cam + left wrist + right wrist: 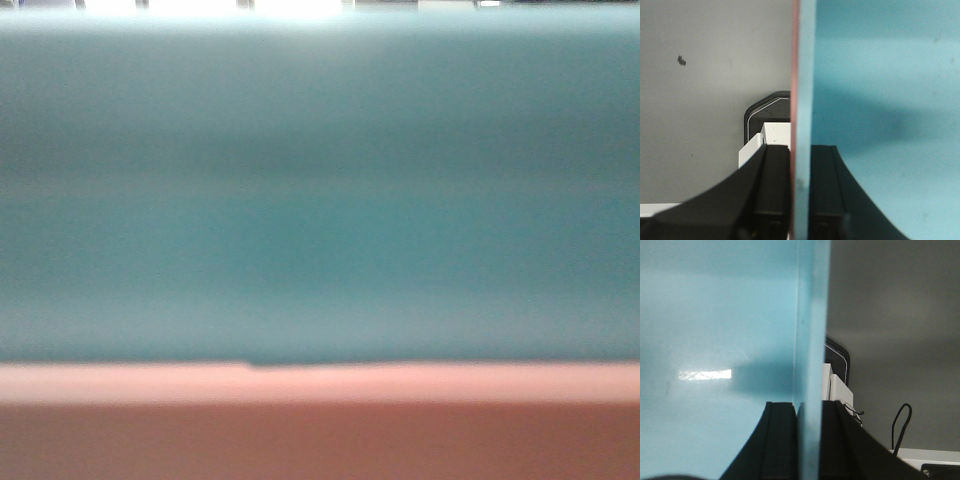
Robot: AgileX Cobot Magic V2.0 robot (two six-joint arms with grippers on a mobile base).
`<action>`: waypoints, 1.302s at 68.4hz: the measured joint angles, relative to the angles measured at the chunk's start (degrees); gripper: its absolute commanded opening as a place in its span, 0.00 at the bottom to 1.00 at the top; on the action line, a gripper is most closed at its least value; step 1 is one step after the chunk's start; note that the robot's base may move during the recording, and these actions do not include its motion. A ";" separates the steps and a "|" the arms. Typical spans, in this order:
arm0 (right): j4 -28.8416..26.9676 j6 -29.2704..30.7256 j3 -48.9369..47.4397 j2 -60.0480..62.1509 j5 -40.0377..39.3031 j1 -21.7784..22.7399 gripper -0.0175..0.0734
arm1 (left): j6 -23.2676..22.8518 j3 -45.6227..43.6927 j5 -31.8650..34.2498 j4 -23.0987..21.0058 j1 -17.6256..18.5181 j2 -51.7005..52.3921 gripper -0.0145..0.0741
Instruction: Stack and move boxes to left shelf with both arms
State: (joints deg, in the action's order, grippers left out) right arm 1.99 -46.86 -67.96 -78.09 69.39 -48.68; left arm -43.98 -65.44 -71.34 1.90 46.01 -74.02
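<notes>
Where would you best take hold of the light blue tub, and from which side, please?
Grip the light blue tub by its thin, flat opposite walls, one per claw. Come in edge-on, apparently from above, with one finger inside and one outside. The left claw and right claw straddle the walls this way. On the left, the pink tub wall shares the pinch.

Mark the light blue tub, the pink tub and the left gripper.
light blue tub [320,200], front view, on its broad blurred face
pink tub [320,440], front view, on its surface beneath the blue
left gripper [801,150], left wrist view, midway between its fingertips
</notes>
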 measured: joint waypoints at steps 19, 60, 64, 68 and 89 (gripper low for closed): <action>0.11 0.00 0.00 0.00 0.00 0.00 0.25 | 0.00 0.00 0.10 0.00 0.00 0.00 0.16; 0.21 0.00 0.00 0.00 0.00 0.00 0.25 | 0.00 0.00 0.30 0.00 0.00 0.00 0.16; 0.21 0.00 0.00 0.00 0.00 0.00 0.25 | 0.00 0.00 0.30 0.00 0.00 0.00 0.16; 0.21 0.00 0.00 0.00 0.00 0.00 0.25 | 0.00 0.00 0.30 0.00 0.00 0.00 0.16; 0.32 0.00 0.00 0.00 0.00 0.00 0.25 | 0.00 0.00 0.30 0.00 0.00 0.00 0.16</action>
State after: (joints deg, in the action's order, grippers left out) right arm 2.30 -46.86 -67.96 -78.09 69.39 -48.68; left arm -43.98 -65.44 -71.04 1.90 46.01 -74.02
